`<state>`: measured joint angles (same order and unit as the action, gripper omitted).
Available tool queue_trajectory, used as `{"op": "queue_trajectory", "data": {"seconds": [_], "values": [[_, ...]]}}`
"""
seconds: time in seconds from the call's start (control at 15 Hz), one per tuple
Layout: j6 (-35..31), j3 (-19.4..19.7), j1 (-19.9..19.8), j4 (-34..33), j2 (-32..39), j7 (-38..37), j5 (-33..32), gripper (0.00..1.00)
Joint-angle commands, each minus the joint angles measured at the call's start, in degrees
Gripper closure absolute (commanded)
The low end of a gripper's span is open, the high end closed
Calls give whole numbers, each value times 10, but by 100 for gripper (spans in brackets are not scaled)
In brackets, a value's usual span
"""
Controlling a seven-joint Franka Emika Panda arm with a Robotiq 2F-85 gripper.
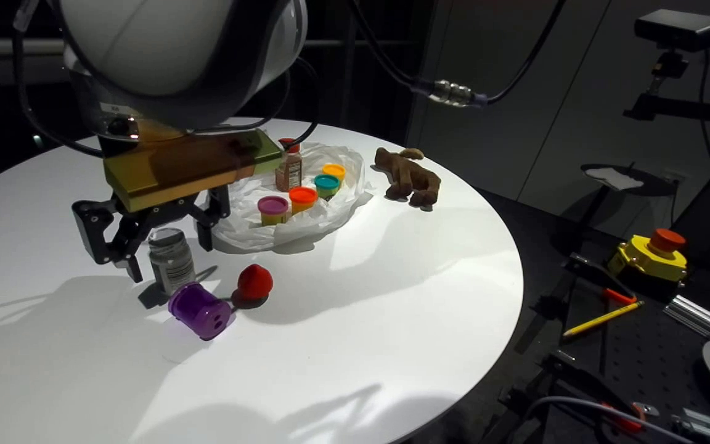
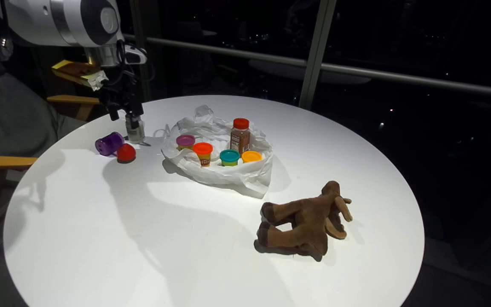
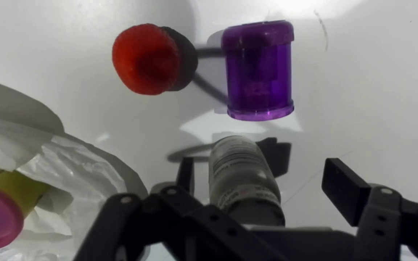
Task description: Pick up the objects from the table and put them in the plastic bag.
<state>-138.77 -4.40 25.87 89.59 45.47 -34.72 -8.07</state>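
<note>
A clear labelled jar (image 3: 236, 170) stands upright on the table, between the spread fingers of my gripper (image 3: 263, 181). Bare table shows on both sides of it in the wrist view; the left finger is nearer. Close by lie a purple see-through container (image 3: 259, 76), on its side, and a red ball (image 3: 145, 59). The plastic bag (image 2: 245, 181) lies spread open, holding a red-lidded jar (image 2: 240, 138) and little cups with purple (image 2: 185, 140), red-orange (image 2: 203, 148), teal (image 2: 229, 156) and yellow-orange (image 2: 252, 156) lids. A brown toy animal (image 2: 307, 221) lies on the table beyond the bag.
Everything sits on a round white table (image 2: 164, 238). A wooden-armed chair (image 2: 2, 162) is close to its edge. Beside the table, a dark bench holds a yellow box with a red button (image 1: 651, 259) and a pencil (image 1: 601, 319).
</note>
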Motion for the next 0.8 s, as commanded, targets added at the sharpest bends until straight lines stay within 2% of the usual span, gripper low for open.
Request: {"op": "queue_trajectory", "data": {"seconds": [0.0,0.27,0.47,0.73], "values": [[-16,24,20,-34,21,-6,-3,42],[-22,50,31,-52,33,-12,-13,72],[-23,65,35,-56,33,-16,-18,74],[-31,99,53,-29,-11,-44,-46,74]]}}
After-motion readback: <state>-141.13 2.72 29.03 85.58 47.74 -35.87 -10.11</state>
